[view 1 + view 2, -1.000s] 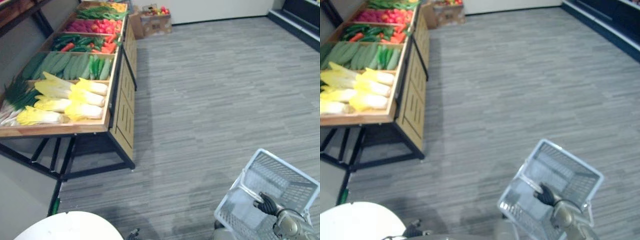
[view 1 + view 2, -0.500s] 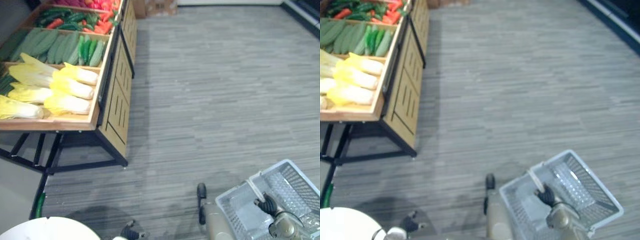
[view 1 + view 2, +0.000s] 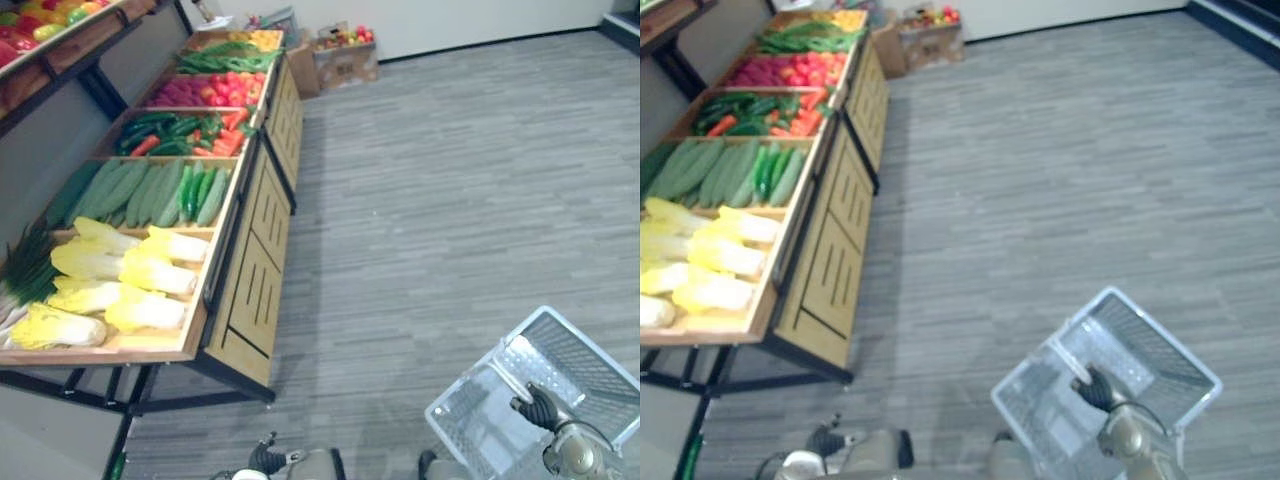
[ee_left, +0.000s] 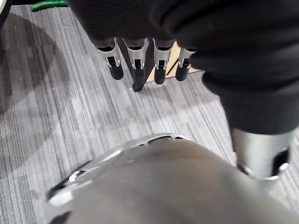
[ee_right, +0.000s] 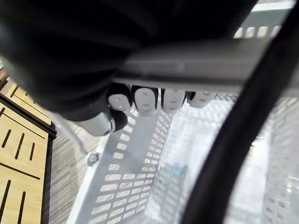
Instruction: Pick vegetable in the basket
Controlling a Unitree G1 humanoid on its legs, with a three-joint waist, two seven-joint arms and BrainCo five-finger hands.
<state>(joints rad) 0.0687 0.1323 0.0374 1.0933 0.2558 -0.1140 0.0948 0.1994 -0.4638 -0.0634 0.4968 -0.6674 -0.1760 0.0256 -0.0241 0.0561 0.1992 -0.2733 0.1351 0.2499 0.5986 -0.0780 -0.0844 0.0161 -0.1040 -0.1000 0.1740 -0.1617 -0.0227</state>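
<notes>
The long wooden stand (image 3: 255, 285) runs down one side of the room, its sloping top split into bins by wooden dividers. The nearest bin holds pale yellow cabbages (image 3: 125, 285), with a bunch of green leaves (image 3: 30, 265) at its outer side. The next bin along is packed with long green cucumbers (image 3: 150, 190) lying side by side. After that come dark green vegetables mixed with carrots (image 3: 225, 120), then a bin of pink and red produce (image 3: 215, 90). The last bin holds green beans (image 3: 225, 55) with something yellow behind them. A cardboard box (image 3: 345, 60) of fruit sits on the floor just past the stand's far end.

The vegetables all lie in the stand, except a long green one on the floor by its near end. The white mesh basket (image 3: 575, 370) hangs well apart from the stand's near corner, out over the floor. The right hand (image 3: 536, 406) has its fingers (image 5: 145, 100) curled round the basket's handle (image 5: 201, 63), and the perforated walls and bottom show past them. The left hand (image 4: 138, 55) hangs near the stand's black leg, fingers straight and loose, grasping nothing.

Between the stand's slatted side and the basket lies a broad stretch of grey plank floor (image 3: 450, 200). It runs to the white wall beyond the stand's far end.
</notes>
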